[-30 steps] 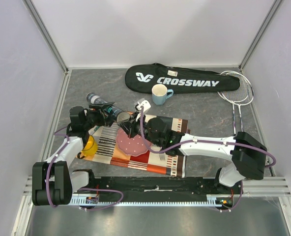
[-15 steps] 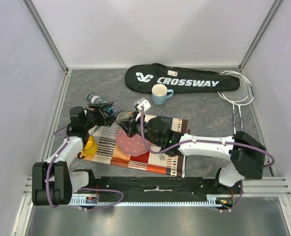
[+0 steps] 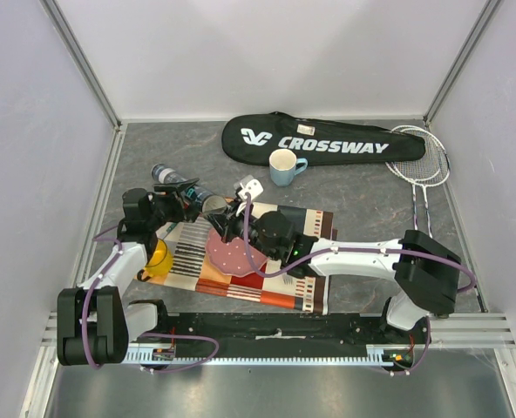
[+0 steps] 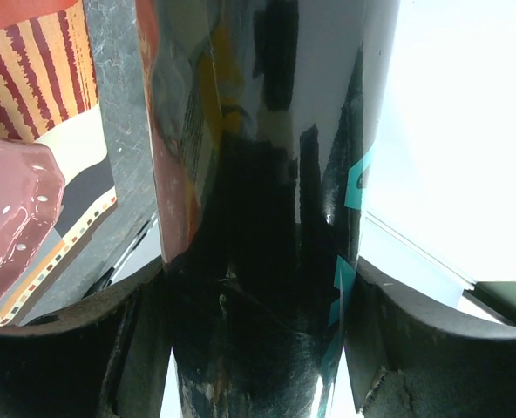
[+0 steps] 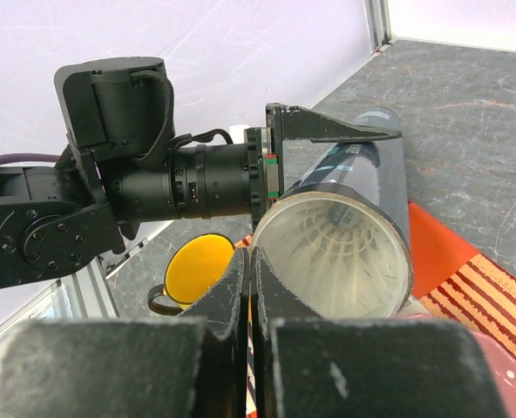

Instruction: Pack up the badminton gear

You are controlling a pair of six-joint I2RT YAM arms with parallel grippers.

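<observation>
Above the grey bench [image 3: 345, 187], left fingers [image 4: 432, 348] clenched the dark tube [image 4: 267, 218]; right fingers [image 5: 345, 366] pressed together at its open mouth.

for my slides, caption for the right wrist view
Left gripper holding the open tube, a shuttlecock inside, shut right gripper at its mouth

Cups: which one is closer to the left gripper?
The yellow mug, close by the left gripper; the light blue cup stands farther off, by the racket bag.

- Dark tube [image 3: 186, 193]: slanted, table's left, open mouth toward centre; white shuttlecock feathers [image 5: 332, 248] inside.
- Black "CROSSWAY" bag [image 3: 323, 141]: flat along far edge.
- Two rackets [image 3: 419, 164]: overlapping, far right, beside bag.
</observation>
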